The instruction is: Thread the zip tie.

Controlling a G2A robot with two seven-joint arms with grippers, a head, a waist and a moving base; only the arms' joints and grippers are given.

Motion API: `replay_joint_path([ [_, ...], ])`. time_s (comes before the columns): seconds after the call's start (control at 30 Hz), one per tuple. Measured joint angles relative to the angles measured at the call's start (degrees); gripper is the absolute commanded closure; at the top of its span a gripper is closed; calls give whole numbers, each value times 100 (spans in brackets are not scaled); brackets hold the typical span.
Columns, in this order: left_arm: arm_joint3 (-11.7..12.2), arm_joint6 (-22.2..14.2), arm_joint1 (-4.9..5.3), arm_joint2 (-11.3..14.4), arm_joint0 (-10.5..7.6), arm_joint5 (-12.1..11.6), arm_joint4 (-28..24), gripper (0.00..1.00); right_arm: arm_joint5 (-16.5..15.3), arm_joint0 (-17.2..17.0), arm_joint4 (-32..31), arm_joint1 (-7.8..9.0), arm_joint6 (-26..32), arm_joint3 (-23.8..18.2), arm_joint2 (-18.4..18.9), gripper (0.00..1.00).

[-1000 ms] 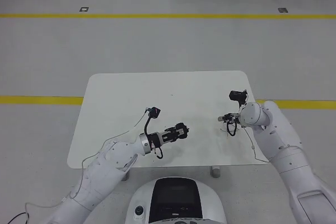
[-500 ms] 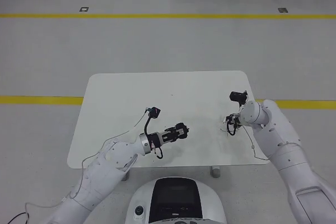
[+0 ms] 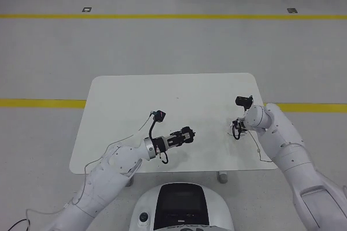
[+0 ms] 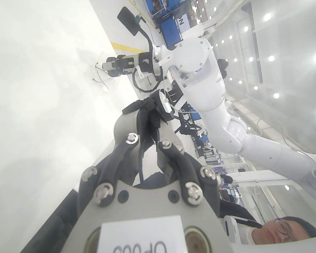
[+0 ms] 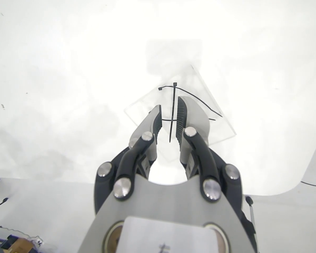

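White worktop [image 5: 68,53], right side: the right gripper [image 5: 169,103] is open a little, one finger each side of a black zip tie [image 5: 173,106] lying on a clear sheet [image 5: 216,127]. Picking up looks like the step; next, squeeze shut and lift.

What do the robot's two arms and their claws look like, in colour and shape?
The left arm and the right arm have rounded white shells and dark wrists. On each wrist stands a curved black stalk with a small camera, beside thin black cables. The right claw has two grey metal fingers with ribbed black pads, black links and silver rivets; the left claw looks alike.
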Motion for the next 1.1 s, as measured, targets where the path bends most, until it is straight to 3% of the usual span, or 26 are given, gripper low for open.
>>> replay_joint_path([
  [1.1,0,0,0,0,0,0,0,100,92,506,0,-344,-202,1085,-517,89],
])
